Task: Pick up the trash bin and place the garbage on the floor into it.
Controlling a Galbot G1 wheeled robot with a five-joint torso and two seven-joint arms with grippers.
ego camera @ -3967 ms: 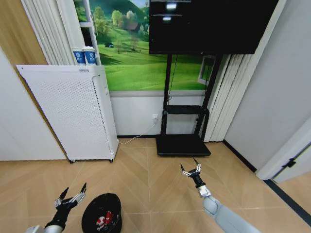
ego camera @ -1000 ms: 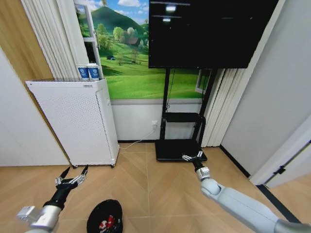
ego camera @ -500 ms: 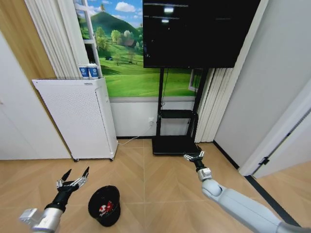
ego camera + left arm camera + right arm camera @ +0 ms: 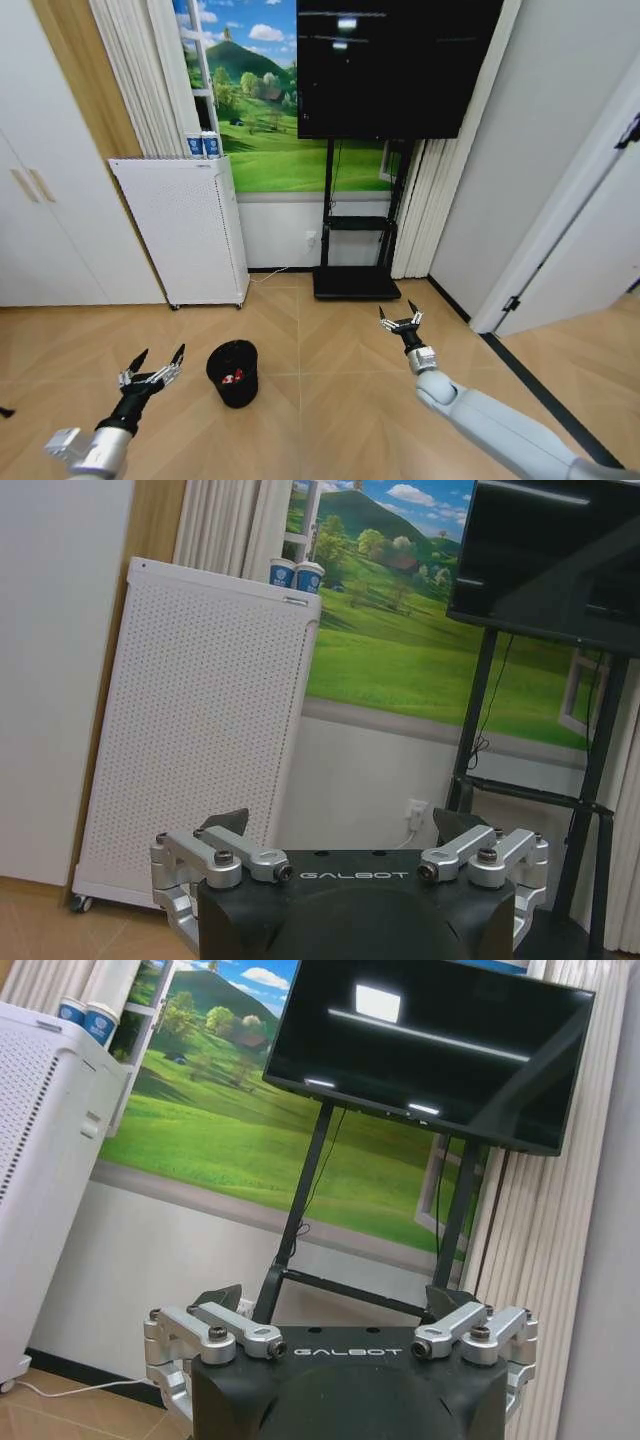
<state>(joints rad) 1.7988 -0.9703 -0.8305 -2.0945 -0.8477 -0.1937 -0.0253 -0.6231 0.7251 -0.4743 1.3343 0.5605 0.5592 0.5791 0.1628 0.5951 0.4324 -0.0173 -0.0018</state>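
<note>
The trash bin [image 4: 233,372] is standing on the floor with garbage [image 4: 232,378] lying inside. The left gripper [image 4: 152,366] is hovering beside it, fingers spread wide and empty; the right gripper [image 4: 401,322] is hanging well apart, likewise spread and empty.

The right tool [image 4: 340,1305] stands open at the bottom, below the black screen [image 4: 430,1050] on its stand.

I count one small black cylindrical trash bin [image 4: 233,372], two blue-and-white paper cups [image 4: 203,145], one tall white perforated appliance [image 4: 182,231], one black flat screen [image 4: 395,65], two metal-fingered grippers
</note>
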